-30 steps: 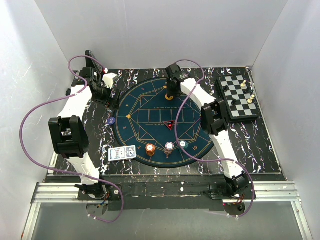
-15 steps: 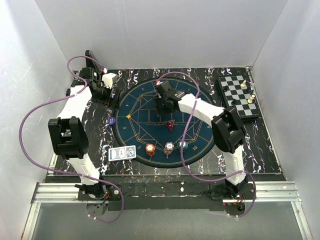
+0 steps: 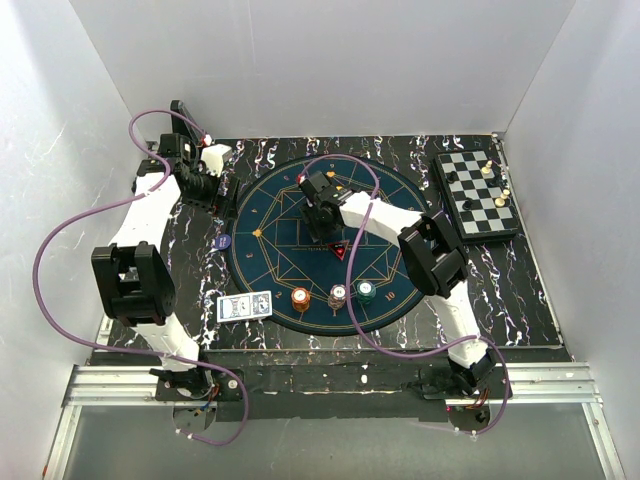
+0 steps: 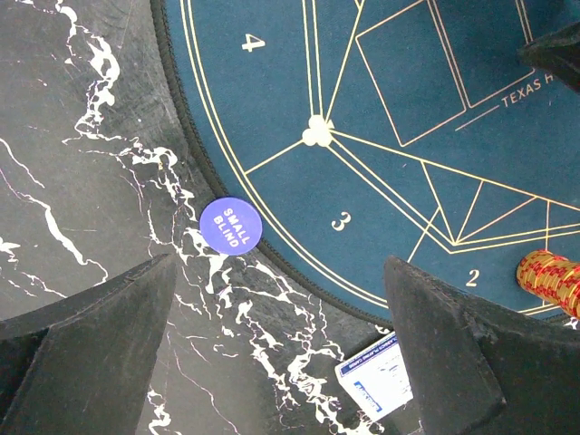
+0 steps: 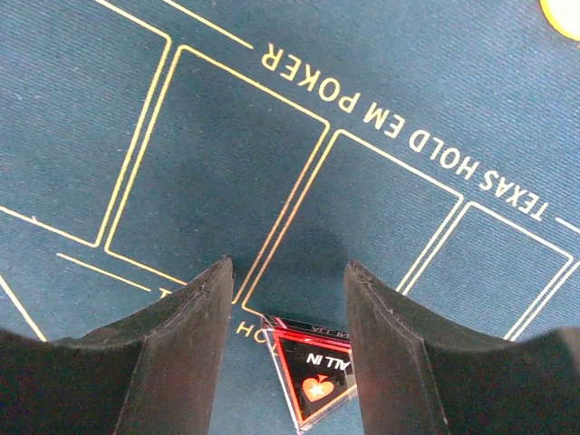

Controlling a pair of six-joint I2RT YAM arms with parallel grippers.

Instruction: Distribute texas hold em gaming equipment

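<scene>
Moved inward from the far rim of the round dark-blue mat (image 3: 275, 200), the right gripper (image 5: 287, 267) is held open, empty, over the red-white triangular marker (image 5: 315, 367); the left gripper (image 4: 281, 265) is spread, empty, above the blue disc (image 4: 230, 224). Striped chip stacks (image 3: 338, 295) and blue-backed cards (image 3: 245, 306) are judged undealt; a yellow disc (image 5: 564, 11) is cut off

In the right wrist view I read "TEXAS HOLD EM POKER" in gold, upside down, on the dark-blue mat (image 5: 227, 154), and "ALL IN" on the triangle marker (image 5: 313, 373). In the left wrist view the blue disc (image 4: 230, 224) reads "SMALL BLIND", and the mat carries the numerals 4, 3 and 2.
</scene>
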